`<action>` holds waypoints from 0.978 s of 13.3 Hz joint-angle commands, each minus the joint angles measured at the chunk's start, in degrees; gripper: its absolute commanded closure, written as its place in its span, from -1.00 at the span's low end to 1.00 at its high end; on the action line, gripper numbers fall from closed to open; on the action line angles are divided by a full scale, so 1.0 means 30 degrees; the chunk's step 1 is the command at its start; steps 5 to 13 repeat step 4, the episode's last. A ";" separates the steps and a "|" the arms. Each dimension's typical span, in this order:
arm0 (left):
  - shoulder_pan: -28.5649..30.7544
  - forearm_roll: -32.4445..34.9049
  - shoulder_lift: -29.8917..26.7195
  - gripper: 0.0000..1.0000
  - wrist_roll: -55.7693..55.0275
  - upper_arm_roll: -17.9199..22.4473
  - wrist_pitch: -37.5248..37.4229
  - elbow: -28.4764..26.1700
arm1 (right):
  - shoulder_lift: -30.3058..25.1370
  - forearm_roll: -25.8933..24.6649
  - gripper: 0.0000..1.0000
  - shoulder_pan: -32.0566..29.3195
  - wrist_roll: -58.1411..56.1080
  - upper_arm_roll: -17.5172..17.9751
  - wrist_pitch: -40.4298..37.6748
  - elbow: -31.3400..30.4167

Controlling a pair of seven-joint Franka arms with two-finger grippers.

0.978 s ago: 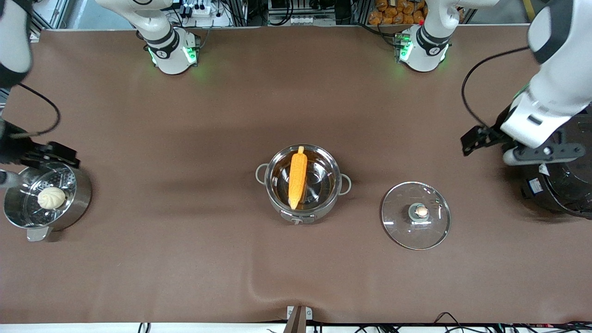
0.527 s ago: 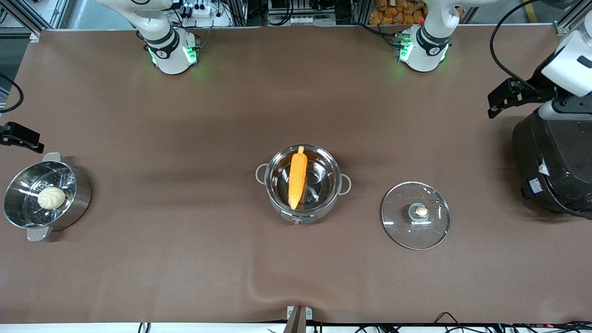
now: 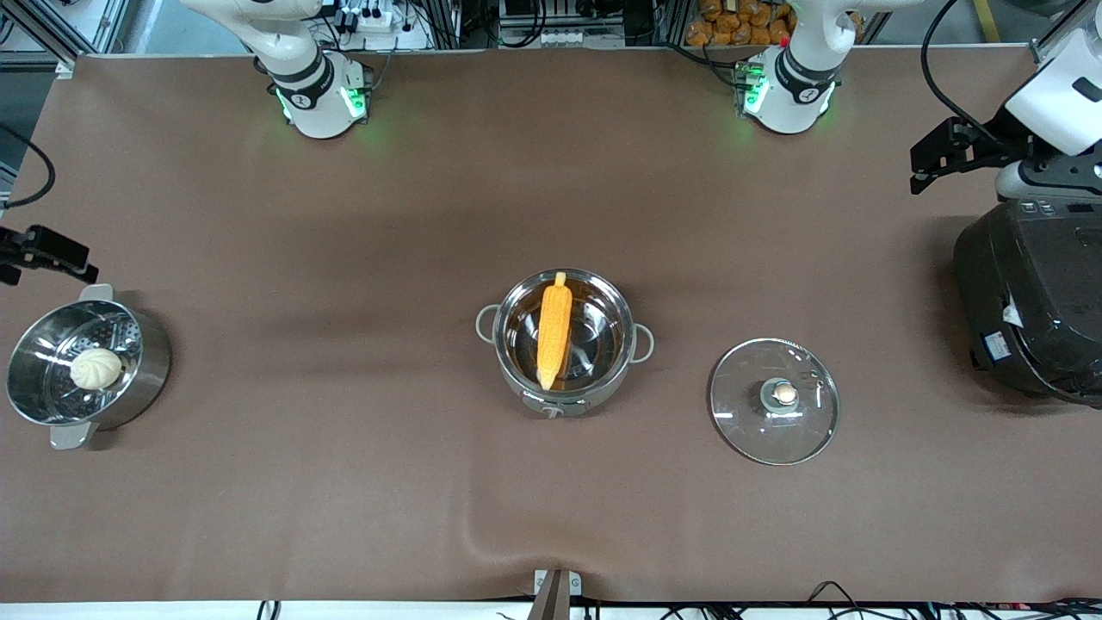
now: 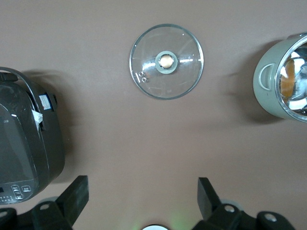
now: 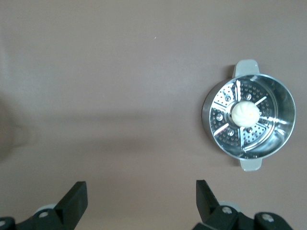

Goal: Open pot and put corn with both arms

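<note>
Both arms pulled back high since a second ago, left gripper [image 4: 139,203] and right gripper [image 5: 136,203] spread empty; yellow-orange corn cob [image 3: 554,331] lies in shiny steel pot [image 3: 564,343], round glass lid [image 3: 774,401] off beside it—task looks done.

The rice cooker [image 3: 1033,306] runs off the front view's edge, and the left wrist view likewise cuts it. In the left wrist view the pot [image 4: 284,79] is cropped, its corn [image 4: 287,82] only an orange glint.

Even overhead lighting, all views sharp. Soft shadows cast on brown cloth [image 3: 344,482]. Glare seen on pot [image 3: 564,340] interior and glass lid [image 3: 774,401]. Green glow beside bases.
</note>
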 commanded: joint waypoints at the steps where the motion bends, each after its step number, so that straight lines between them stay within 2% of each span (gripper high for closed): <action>1: 0.0261 0.0196 -0.0108 -1.00 0.0235 -0.0309 -0.0342 0.0124 | -0.1855 0.0306 -1.00 -0.0420 0.1450 0.0516 -0.0278 -0.1582; 13: 0.0232 0.0225 -0.0108 -1.00 0.0118 -0.0657 -0.0342 0.0095 | -0.2147 0.0306 -1.00 -0.0449 0.0604 0.0399 -0.0341 -0.1667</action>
